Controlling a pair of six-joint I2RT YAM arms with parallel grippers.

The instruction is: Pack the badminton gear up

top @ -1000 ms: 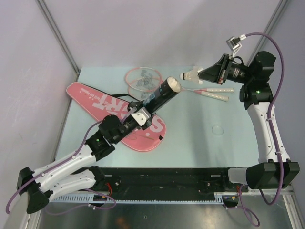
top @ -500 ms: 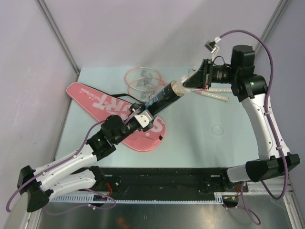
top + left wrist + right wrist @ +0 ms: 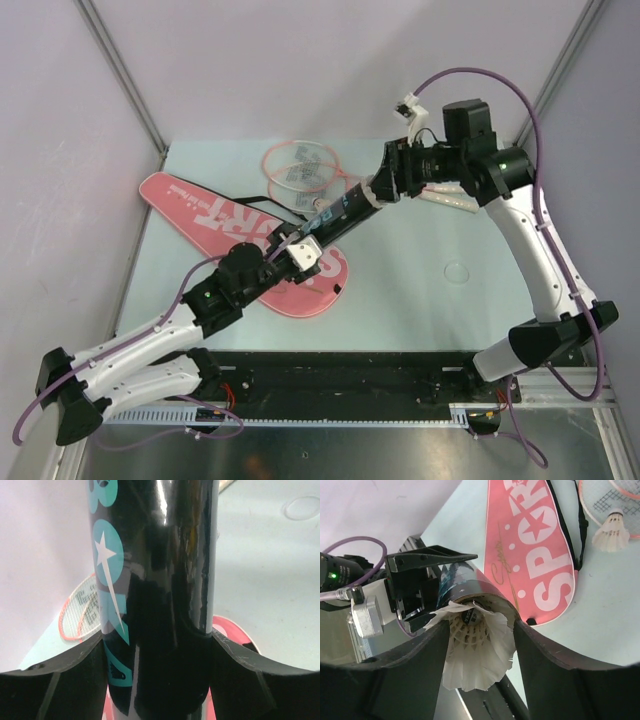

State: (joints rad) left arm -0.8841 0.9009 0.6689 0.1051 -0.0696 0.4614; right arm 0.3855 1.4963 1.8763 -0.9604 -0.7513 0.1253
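My left gripper is shut on the lower end of the dark tube, which slants up and to the right above the pink bag. In the left wrist view the tube fills the space between both fingers. My right gripper is at the tube's open mouth. Its jaws stand apart around a white shuttlecock whose cork end sits in that mouth. The feathers brush one finger and stand clear of the other. Two pink rackets lie at the back, with another shuttlecock on their heads.
The racket handles lie behind and to the right of my right gripper. The bag's black strap trails along its edge. A faint round mark shows on the table at the right. Walls close in at the back and left.
My right arm swung left and carried the shuttlecock to the tube's mouth, where its jaws spread apart. The left arm tilted the tube a little lower.
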